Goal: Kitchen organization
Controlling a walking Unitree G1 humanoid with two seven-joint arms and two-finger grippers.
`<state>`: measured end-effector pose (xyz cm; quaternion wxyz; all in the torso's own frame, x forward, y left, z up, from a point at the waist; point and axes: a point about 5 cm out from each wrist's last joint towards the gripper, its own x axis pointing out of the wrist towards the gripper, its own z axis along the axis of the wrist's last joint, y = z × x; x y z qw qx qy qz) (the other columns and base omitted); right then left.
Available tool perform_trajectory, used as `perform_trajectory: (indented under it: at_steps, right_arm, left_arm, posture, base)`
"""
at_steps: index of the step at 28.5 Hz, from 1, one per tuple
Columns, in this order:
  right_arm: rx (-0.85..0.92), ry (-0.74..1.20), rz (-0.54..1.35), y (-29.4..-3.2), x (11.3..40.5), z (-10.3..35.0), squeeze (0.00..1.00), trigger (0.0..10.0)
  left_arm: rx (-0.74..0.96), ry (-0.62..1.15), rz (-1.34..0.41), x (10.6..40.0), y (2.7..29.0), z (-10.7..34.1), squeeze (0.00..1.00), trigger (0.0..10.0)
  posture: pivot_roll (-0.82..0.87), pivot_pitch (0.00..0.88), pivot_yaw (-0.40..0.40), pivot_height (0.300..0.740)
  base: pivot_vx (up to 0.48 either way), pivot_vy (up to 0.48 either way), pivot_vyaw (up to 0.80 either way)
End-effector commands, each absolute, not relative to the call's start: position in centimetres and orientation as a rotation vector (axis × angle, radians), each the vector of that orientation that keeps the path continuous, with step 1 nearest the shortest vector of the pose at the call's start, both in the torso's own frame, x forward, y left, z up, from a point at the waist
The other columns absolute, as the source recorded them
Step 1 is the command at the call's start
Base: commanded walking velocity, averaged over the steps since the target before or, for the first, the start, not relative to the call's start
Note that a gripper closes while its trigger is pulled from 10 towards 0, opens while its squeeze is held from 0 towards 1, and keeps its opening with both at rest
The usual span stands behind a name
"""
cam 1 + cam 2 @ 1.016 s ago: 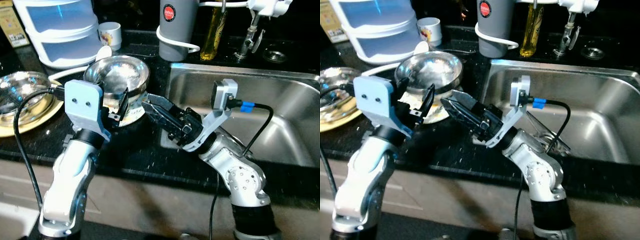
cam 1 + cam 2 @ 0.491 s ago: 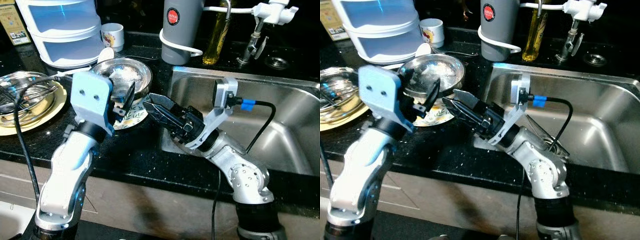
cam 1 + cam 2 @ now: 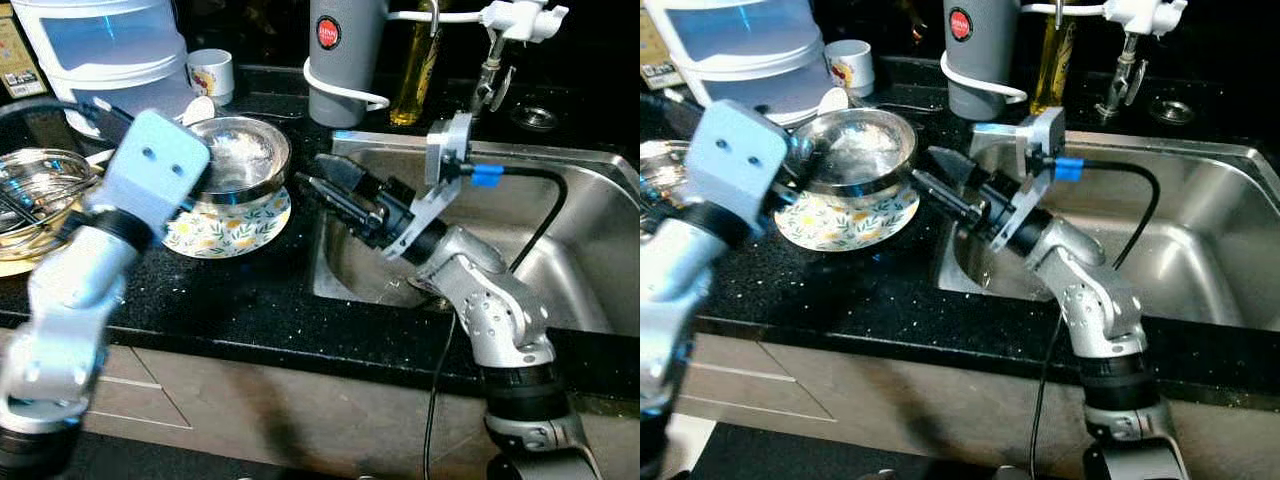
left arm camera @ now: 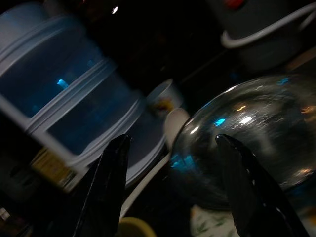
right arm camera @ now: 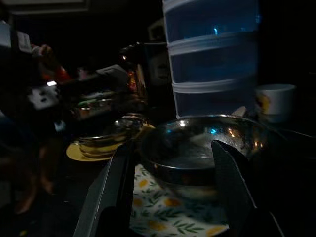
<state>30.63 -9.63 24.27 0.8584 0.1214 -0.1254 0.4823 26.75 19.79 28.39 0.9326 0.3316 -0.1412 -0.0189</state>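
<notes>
We are seeing the steel bowl [image 3: 238,157] sitting on the flowered plate [image 3: 228,222], on the black counter beside the sink [image 3: 580,200]. Our right gripper [image 5: 173,192] is hovering just beside it with fingers spread. Our left gripper [image 4: 173,190], also spread, is facing the bowl, with a white cup [image 3: 212,71] and a blue-white container [image 3: 110,50] standing behind.

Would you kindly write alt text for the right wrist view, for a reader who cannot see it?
Dim view along the right gripper, its two black fingers open and framing a shiny steel bowl that sits on a floral plate. Behind stand a blue-and-white stacked container and a white mug.
</notes>
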Motion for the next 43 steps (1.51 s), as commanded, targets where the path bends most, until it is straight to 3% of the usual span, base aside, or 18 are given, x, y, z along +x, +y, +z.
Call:
perform_trajectory:
  at_steps: [1, 11, 19, 20, 24, 28, 35, 43]
  right_arm:
    - [0.24, -0.266, 0.997, -9.8, 30.8, 24.2, 0.0, 10.0]
    - [0.209, -0.286, 0.972, -10.3, 31.0, 24.4, 0.0, 10.0]
    - [0.205, -0.294, 0.967, -10.4, 31.0, 24.4, 0.0, 10.0]
    - [0.202, -0.297, 0.966, -10.4, 31.0, 24.4, 0.0, 10.0]
    - [0.199, -0.3, 0.963, -10.4, 30.9, 24.3, 0.0, 10.0]
    - [0.198, -0.301, 0.961, -10.4, 30.9, 24.4, 0.0, 10.0]
    - [0.192, -0.308, 0.957, -10.6, 30.9, 24.5, 0.0, 10.0]
    - [0.195, -0.31, 0.952, -10.6, 30.8, 24.5, 0.0, 10.0]
  left_arm:
    - [0.699, -0.249, -0.028, 26.9, 20.5, 28.4, 0.0, 10.0]
    - [0.83, -0.062, -0.129, 27.5, 23.2, 26.8, 0.0, 10.0]
    - [0.843, -0.029, -0.247, 27.7, 23.3, 26.8, 0.0, 10.0]
    - [0.839, -0.052, -0.342, 28.1, 22.7, 27.4, 0.0, 10.0]
    - [0.835, -0.053, -0.43, 28.6, 22.0, 27.6, 0.0, 10.0]
    - [0.843, -0.04, -0.447, 28.7, 22.0, 27.5, 0.0, 10.0]
    - [0.86, 0.141, -0.602, 29.2, 22.6, 26.5, 0.0, 10.0]
    - [0.805, 0.05, -0.631, 29.7, 22.4, 28.7, 0.0, 10.0]
  posture:
    - [0.06, 0.048, -0.04, 0.732]
    - [0.05, 0.046, -0.029, 0.732]
    - [0.04, 0.042, -0.028, 0.732]
    - [0.04, 0.039, -0.021, 0.732]
    - [0.03, 0.035, -0.017, 0.732]
    - [0.03, 0.034, -0.016, 0.732]
    - [0.02, 0.029, -0.013, 0.732]
    - [0.02, 0.035, -0.011, 0.732]
  base:
    - [0.0, 0.0, 0.0]
    - [0.0, 0.0, 0.0]
    - [0.0, 0.0, 0.0]
    - [0.0, 0.0, 0.0]
    - [0.0, 0.0, 0.0]
    - [0.0, 0.0, 0.0]
    - [0.0, 0.0, 0.0]
    - [0.0, 0.0, 0.0]
